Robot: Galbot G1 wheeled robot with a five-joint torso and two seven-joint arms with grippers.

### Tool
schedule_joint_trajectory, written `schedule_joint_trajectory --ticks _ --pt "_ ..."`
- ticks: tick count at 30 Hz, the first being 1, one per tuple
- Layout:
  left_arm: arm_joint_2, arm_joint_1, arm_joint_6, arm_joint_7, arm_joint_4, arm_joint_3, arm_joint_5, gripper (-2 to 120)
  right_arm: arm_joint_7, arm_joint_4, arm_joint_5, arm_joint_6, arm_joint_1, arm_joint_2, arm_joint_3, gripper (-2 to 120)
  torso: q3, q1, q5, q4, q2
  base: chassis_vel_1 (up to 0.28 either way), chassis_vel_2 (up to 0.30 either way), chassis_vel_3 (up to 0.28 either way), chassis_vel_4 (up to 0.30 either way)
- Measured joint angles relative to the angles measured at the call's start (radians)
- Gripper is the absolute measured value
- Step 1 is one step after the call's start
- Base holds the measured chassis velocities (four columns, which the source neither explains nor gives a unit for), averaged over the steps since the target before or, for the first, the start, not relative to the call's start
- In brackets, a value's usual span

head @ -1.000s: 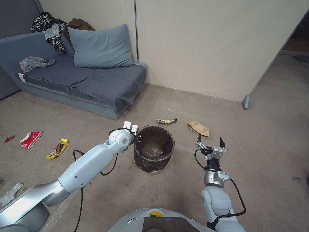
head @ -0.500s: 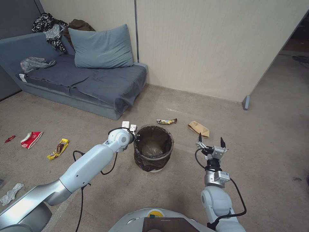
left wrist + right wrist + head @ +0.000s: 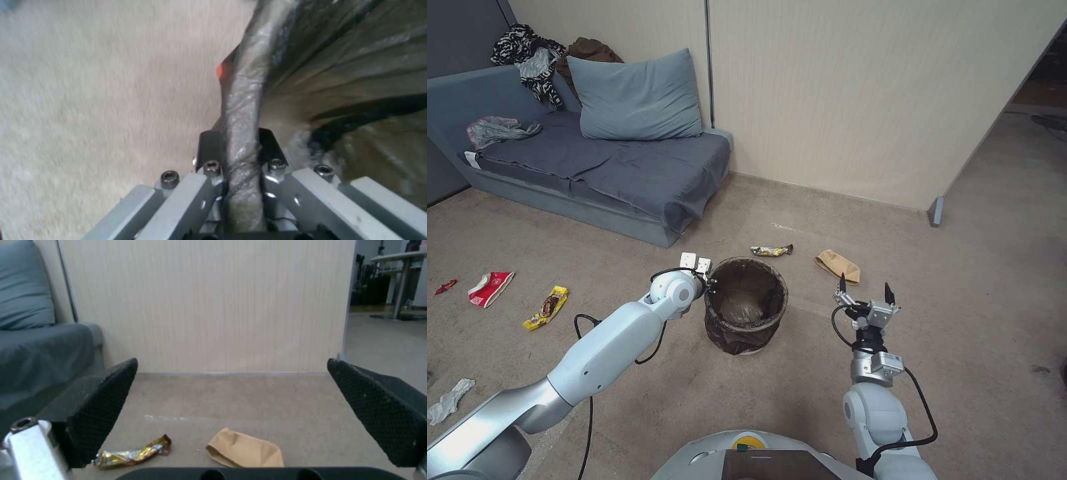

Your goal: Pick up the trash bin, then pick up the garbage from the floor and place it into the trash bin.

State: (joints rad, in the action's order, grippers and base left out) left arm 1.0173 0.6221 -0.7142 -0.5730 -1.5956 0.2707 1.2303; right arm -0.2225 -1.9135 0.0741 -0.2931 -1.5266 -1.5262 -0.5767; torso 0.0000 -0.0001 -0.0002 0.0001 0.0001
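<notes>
The trash bin (image 3: 728, 335), a small round bucket lined with a dark bag, stands upright on the carpet in front of me. My left gripper (image 3: 710, 283) is shut on its left rim, and the left wrist view shows the bag-wrapped rim (image 3: 240, 110) pinched between the fingers. My right gripper (image 3: 864, 292) hovers open to the right of the bin, holding nothing. Garbage lies around. A brown paper bag (image 3: 838, 265) (image 3: 245, 448) and a gold wrapper (image 3: 772, 251) (image 3: 131, 451) are just beyond the bin. On the left are a yellow snack wrapper (image 3: 547, 308), a red-and-white wrapper (image 3: 490, 288) and a white tissue (image 3: 450, 400).
A grey-blue sofa (image 3: 594, 167) with a pillow, clothes and a grey plastic bag (image 3: 494, 128) stands at the back left. A beige partition wall (image 3: 860, 100) runs behind the bin, ending at a foot (image 3: 937, 212). Open carpet lies to the right.
My left arm has shifted slightly and its gripper has closed on the bin's rim, and the bin has barely moved. The right arm holds still.
</notes>
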Motion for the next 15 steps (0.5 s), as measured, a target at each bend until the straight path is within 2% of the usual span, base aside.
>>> schedule_joint_trajectory --ticks 3,5,7,9,10,13,15 --pt "-0.003 0.011 0.007 0.002 -0.024 -0.012 -0.018 0 -0.002 0.0 0.003 0.002 0.002 0.002 0.0 100 0.001 0.0 -0.0009 -0.0002 0.0 0.0 0.0 0.0 0.0" --pt "-0.01 0.027 0.018 0.003 -0.079 -0.044 -0.041 0 -0.003 -0.001 0.009 0.005 0.005 0.005 0.0 100 0.0 0.0 0.0001 -0.0001 0.0 0.0 0.0 0.0 0.0" --pt "-0.011 0.033 0.019 0.002 -0.095 -0.055 -0.042 0 -0.003 -0.002 0.01 0.005 0.005 0.006 0.0 100 0.0 0.0 0.0002 0.0001 0.0 0.0 0.0 0.0 0.0" --pt "-0.015 0.059 0.021 -0.002 -0.158 -0.095 -0.039 0 -0.005 -0.004 0.017 0.009 0.009 0.01 -0.001 100 0.0 0.0 -0.0001 0.0001 0.0 0.0 0.0 0.0 0.0" --pt "-0.015 0.059 0.021 -0.002 -0.158 -0.095 -0.039 0 -0.005 -0.004 0.017 0.009 0.009 0.01 -0.001 100 0.0 0.0 -0.0001 0.0001 0.0 0.0 0.0 0.0 0.0" --pt "-0.033 0.114 0.024 -0.015 -0.258 -0.166 -0.026 0 -0.007 -0.006 0.028 0.013 0.012 0.021 -0.006 100 0.0 0.0 0.0 -0.0001 0.0 0.0 0.0 0.0 0.0" --pt "-0.042 0.13 0.025 -0.017 -0.284 -0.185 -0.022 0 -0.008 -0.006 0.03 0.014 0.013 0.023 -0.007 100 0.0 0.0 0.0 0.0 0.0 0.0 0.0 0.0 0.0"
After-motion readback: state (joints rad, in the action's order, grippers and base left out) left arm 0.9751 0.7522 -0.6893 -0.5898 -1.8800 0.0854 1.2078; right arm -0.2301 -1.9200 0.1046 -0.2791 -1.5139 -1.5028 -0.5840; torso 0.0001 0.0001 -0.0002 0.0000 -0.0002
